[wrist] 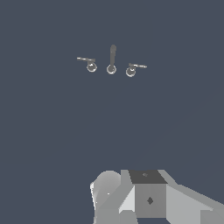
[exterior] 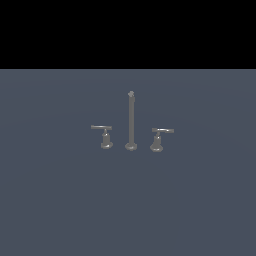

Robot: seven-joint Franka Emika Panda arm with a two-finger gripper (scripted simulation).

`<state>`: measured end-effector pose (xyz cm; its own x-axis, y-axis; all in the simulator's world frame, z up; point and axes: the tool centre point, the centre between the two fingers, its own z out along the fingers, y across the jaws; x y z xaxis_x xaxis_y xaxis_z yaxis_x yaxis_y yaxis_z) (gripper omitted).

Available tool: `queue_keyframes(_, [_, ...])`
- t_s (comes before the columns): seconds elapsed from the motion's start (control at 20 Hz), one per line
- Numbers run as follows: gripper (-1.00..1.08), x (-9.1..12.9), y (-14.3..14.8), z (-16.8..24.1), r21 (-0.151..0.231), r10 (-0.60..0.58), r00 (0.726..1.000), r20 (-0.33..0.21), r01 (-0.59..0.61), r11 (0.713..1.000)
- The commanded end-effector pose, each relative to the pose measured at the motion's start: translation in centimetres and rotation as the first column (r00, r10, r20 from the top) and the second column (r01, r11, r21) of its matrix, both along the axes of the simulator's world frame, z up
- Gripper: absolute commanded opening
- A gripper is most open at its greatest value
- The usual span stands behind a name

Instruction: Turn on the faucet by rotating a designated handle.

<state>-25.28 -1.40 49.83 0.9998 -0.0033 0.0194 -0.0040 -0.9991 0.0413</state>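
The faucet (exterior: 131, 120) is a small grey metal set on a flat blue-grey floor, a tall thin post between two short levers. The handle (exterior: 103, 135), with a slim stem and a long flat bar on top, stands at the exterior view's left of the post. The wrist view shows the same handle (wrist: 89, 64) and the faucet post (wrist: 112, 59) small and far off. Only grey blocky parts of my gripper (wrist: 144, 194) show at that picture's edge, well away from the faucet. Its fingers cannot be made out. The arm does not appear in the exterior view.
A second lever (exterior: 159, 139) with a wider flared base stands at the exterior view's right of the post, also seen in the wrist view as the flared lever (wrist: 131, 69). The blue-grey floor (exterior: 60, 200) spreads flat all around the set.
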Motion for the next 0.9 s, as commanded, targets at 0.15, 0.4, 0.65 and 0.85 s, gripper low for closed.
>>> queue_keyframes(0.15, [-1.0, 0.0, 0.1, -0.1, 0.0, -0.005, 1.0, 0.0, 0.005, 1.0])
queue_keyframes(0.4, [-1.0, 0.2, 0.7, -0.8, 0.001, -0.033, 0.999, 0.0, 0.033, 0.999])
queue_keyframes(0.65, [-1.0, 0.7, 1.8, -2.2, 0.003, -0.088, 0.996, 0.001, 0.088, 0.996])
queue_keyframes(0.85, [-1.0, 1.2, 3.0, -3.8, 0.005, -0.151, 0.989, 0.001, 0.151, 0.989])
